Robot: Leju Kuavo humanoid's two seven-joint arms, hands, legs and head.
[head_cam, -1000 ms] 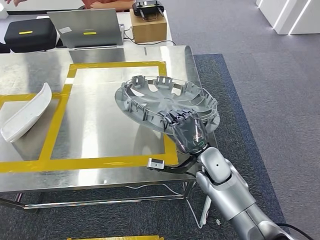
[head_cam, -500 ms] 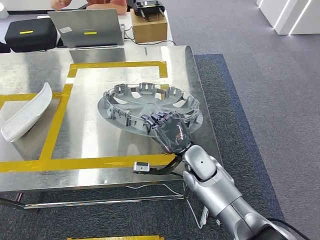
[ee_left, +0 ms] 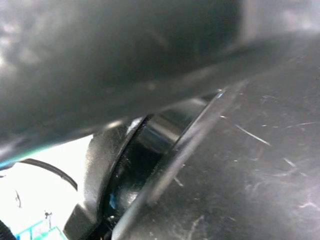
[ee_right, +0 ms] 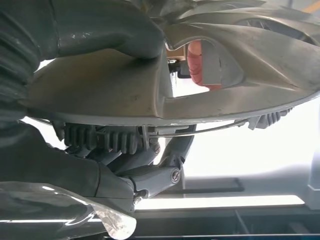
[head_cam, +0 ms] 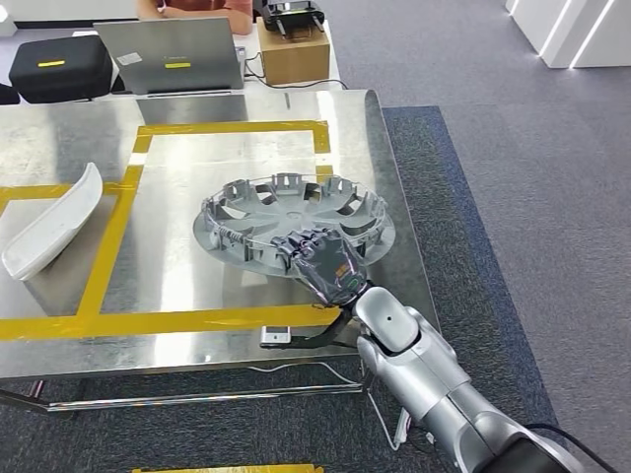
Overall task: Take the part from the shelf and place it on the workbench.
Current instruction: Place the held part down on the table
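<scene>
On the steel workbench (head_cam: pixel 186 325), a white curved part (head_cam: pixel 52 223) lay far left of the hubcap (head_cam: pixel 290 223), outside the yellow tape square (head_cam: pixel 119 212). Behind the bench, left of the hubcap's line, sat a black case (head_cam: pixel 59 65), then a laptop (head_cam: pixel 173 54) and a cardboard box (head_cam: pixel 292 51) with a controller (head_cam: pixel 292 14) on top. A person's arm (head_cam: pixel 195 10) showed beyond the laptop.

The hubcap, inner side up, sat low over the tape square's right half; whether it touched the bench could not be told. The right hand (head_cam: pixel 325 264) gripped its near rim, fingers over the edge. Nothing stood between hubcap and bench.

The right wrist view gave what the head view could not: the thumb (ee_right: pixel 102 27) pressed on one face of the hubcap (ee_right: pixel 234 60) and the dark fingers (ee_right: pixel 113 170) curled against the ribbed other face, clamping the rim.

The left wrist view was dark and blurred, so the left hand's state could not be told.
</scene>
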